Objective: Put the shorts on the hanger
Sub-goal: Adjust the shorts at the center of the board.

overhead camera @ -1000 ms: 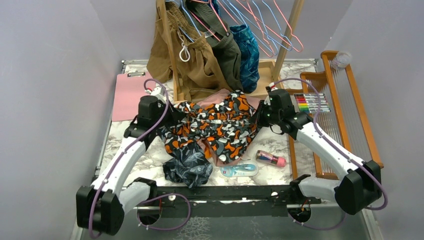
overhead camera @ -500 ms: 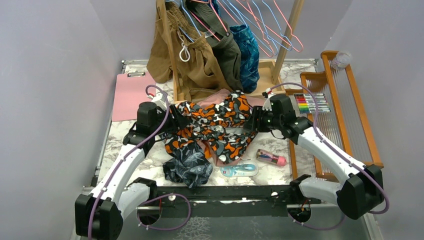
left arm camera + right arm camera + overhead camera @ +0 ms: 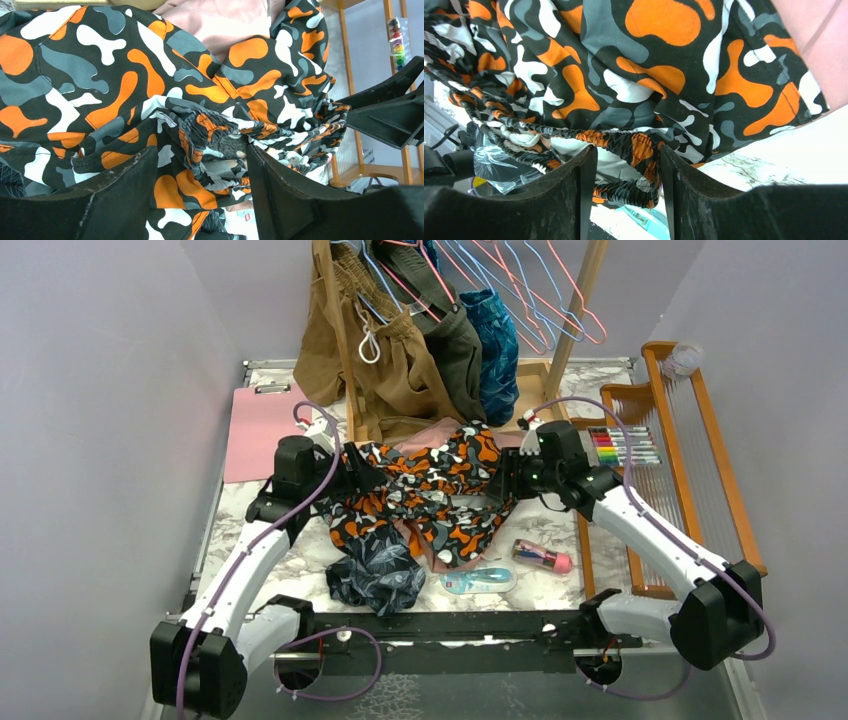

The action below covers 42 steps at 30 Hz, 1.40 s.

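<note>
The camouflage-print shorts (image 3: 430, 490) lie bunched in the middle of the table, between my two grippers. My left gripper (image 3: 352, 472) is at their left end. In the left wrist view its jaws (image 3: 200, 160) stand open, with the gathered waistband (image 3: 210, 135) loose in the gap. My right gripper (image 3: 506, 480) is at the right end, also open (image 3: 628, 160), with the waistband (image 3: 644, 150) hanging between its fingers. A pink wire hanger (image 3: 592, 328) hangs on the wooden rack at the back, apart from the shorts.
Dusty-pink shorts (image 3: 440, 432) lie under the camouflage pair and navy leaf-print shorts (image 3: 378, 578) in front. Brown and dark garments (image 3: 395, 370) hang on the rack. A pink clipboard (image 3: 258, 430) lies left; markers (image 3: 625, 446) and a wooden loom (image 3: 690, 440) right; a pink bottle (image 3: 542, 557) and blue packet (image 3: 478, 581) near front.
Both grippers went from shut on the shorts' waistband to open. The shorts slackened and settled lower between them. Both arms shifted slightly.
</note>
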Motion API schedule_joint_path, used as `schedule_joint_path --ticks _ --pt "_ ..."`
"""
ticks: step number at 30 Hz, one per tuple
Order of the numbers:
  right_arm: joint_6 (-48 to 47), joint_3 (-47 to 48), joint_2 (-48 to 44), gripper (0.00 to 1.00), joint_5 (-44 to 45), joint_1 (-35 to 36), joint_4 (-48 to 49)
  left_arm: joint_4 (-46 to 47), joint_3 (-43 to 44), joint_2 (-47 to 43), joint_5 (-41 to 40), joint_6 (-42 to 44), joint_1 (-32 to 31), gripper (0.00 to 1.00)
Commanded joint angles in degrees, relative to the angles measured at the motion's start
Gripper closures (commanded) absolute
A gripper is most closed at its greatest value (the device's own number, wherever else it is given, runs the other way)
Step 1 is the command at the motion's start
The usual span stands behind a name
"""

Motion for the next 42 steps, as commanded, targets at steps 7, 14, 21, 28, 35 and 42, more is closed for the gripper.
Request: schedule_joint_path --ticks 7,14,21,28,35,42 --pt "-0.97 4.47 2.59 0.76 3.05 2.72 -0.69 2.0 3.0 2.44 1.44 0.89 0.01 0.57" --pt "-0.43 11.31 3.38 0.86 5.29 3.01 0.01 2.77 7.9 1.72 -0.99 -0.22 0.01 0.76" --pt "1.37 11.38 7.25 0.88 10.91 3.01 3.13 4.68 7.34 4.36 -7.74 -2.49 0.01 0.89" --pt "3.74 9.12 12.03 0.84 13.47 3.01 3.36 5.6 4.27 10.19 -10.49 -3.35 0.01 0.91" --pt "2.49 9.73 10.05 0.6 12.13 3.01 3.3 4.07 5.31 9.42 -9.69 -2.3 0.01 0.59" --pt "1.98 10.88 8.24 0.46 9.4 3.01 1.11 0.87 6.88 5.73 -9.2 -2.34 0.02 0.27"
